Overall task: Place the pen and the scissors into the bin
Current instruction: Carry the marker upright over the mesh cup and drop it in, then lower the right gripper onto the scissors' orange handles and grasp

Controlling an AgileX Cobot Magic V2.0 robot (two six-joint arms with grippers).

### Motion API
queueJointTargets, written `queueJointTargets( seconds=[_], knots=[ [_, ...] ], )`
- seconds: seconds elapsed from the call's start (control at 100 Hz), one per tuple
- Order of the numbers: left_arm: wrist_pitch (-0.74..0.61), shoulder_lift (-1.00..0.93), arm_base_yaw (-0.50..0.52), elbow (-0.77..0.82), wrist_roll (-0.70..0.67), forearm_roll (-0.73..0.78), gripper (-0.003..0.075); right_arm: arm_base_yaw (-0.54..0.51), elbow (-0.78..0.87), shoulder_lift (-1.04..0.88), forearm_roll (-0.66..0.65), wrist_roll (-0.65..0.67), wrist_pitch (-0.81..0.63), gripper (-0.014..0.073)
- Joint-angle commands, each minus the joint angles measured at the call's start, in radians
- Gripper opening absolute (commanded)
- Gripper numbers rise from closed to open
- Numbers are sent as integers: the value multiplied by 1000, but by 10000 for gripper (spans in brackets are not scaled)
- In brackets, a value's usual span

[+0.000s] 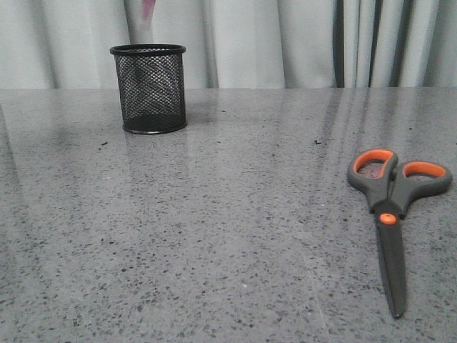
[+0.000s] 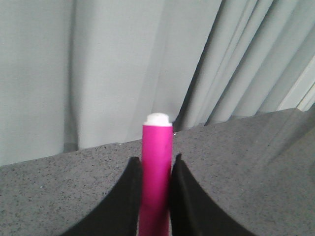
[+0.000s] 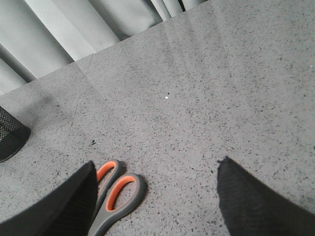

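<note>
Surface is grey speckled stone, wide and bare between things, curtain behind its far edge. Bin stands upright at far left, mouth open, nothing visible inside through the mesh. Scissors lie flat near right, well apart from the bin, handles toward the curtain, blades closed and pointing at the camera.

My left pincer is clamped narrow on the pen, pen upright, whitish end up. In the front view only a blurred pink bit shows, above the bin. Step in hand, I judge: drop the pen in. Do it well: centre over the mouth, keep the pen vertical, lower past the rim, then release.

My right pincer is spread wide, empty, held still above the table, well back from the scissors. Plenty of open room all round.
</note>
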Motion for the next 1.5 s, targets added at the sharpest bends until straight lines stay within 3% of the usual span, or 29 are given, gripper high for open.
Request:
queueJointTargets(
  seconds=[0.0, 0.19, 0.27, 0.34, 0.46, 0.56, 0.84, 0.98, 1.15, 1.31, 1.49],
  knots=[
    [16, -20, -9, -30, 56, -68, -19, -6, -37, 15, 2, -11, -71, 465],
    [41, 18, -9, -18, 94, -68, -18, -6, -37, 15, 2, -11, -71, 465],
    [41, 18, -9, -6, 122, -64, 18, -6, -37, 15, 2, -11, -71, 465],
    [42, 18, -9, -2, 125, -49, 112, -6, -37, 15, 2, -11, -73, 465],
    [44, 13, -7, -2, 125, -40, 362, -6, -37, 15, 2, -11, -89, 465],
    [44, -18, -7, -2, 125, -40, 470, -6, -52, 15, 2, -20, -81, 465],
    [123, -285, -9, -2, 125, -42, 396, -6, -400, 134, 58, -241, 100, 463],
    [172, -430, -9, -2, 123, -42, 388, -6, -618, 347, 270, -377, 348, 462],
    [174, -569, -9, -2, 107, -40, 388, 33, -732, 565, 324, -403, 568, 412],
    [174, -650, -9, 0, 82, -33, 388, 179, -745, 715, 270, -360, 614, 406],
    [174, -706, -9, 13, 18, 7, 388, 377, -745, 843, -72, -107, 686, 406]
  ],
)
